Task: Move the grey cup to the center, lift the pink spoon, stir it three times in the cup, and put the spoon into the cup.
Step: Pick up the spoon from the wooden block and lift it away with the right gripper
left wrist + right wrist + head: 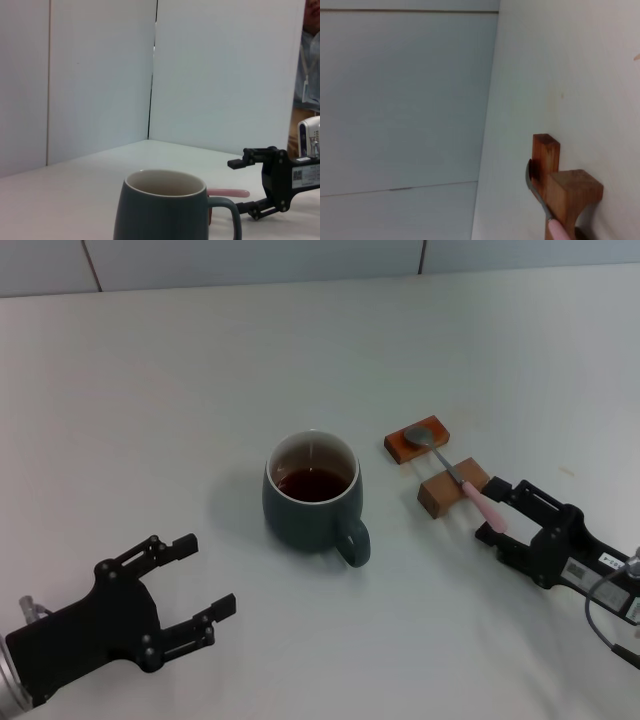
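Your right gripper sits low over the white table with its two black fingers spread wide, one on each side of the pale handle end of the pink spoon. The fingers bracket the handle tip, but you cannot tell from these views whether either pad touches it (the gap looks clearly wider than the handle). Straight ahead of that gripper, the spoon lies across two brown blocks: its handle rests on the nearer block, and its grey metal bowl lies on the farther block. In the right wrist view the spoon's neck curves along the side of the near block, with the far block just beyond.

The grey cup stands upright beside the blocks, off to the inner side of your right gripper and well apart from it. It holds dark reddish-brown liquid, and its loop handle points back toward the robot.

Your left gripper is also open and empty, fingers pointed toward the cup, with bare table between them. Its wrist view shows the cup close ahead.
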`<state>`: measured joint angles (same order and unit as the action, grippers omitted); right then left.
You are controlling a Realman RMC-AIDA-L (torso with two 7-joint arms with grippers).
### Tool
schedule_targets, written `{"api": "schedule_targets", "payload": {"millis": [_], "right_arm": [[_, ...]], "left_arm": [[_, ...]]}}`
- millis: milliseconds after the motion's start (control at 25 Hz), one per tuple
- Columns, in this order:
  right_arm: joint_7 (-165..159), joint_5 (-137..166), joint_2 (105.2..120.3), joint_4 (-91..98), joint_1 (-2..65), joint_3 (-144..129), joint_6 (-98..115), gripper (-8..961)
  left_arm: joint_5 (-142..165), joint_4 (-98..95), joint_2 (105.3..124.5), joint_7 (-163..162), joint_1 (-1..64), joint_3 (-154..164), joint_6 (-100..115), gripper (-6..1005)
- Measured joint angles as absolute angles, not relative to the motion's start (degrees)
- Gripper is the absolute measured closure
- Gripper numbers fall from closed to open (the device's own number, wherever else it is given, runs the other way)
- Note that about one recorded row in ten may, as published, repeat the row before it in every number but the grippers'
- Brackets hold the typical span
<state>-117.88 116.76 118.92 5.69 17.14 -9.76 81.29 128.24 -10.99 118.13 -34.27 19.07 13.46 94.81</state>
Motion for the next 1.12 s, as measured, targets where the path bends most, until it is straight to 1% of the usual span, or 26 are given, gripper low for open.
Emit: {"api": "schedule_targets", "payload": {"millis": [480,920,1040,1120], "right_arm": [[-117.9,116.4,119.09,4.7,18.4,-9.1,79.6,177],[-118.3,116.3,119.09,3.8,18.4,-9.0,78.3,282],[-118.2,116.2,119.09,3.8,18.2,-8.9,78.3,526],[-117.8,116.2,119.09,3.9,18.0,-8.6,78.3,624]], "left_arm": [[128.2,-11.1,118.03,-34.1,19.1,12.9,95.8,191],[128.2,-11.1,118.03,-34.0,19.1,12.3,96.7,190],[128.2,-11.1,118.03,-34.0,19.1,12.3,96.7,190],[128.2,-11.1,118.03,-34.0,19.1,12.3,96.8,190]]}}
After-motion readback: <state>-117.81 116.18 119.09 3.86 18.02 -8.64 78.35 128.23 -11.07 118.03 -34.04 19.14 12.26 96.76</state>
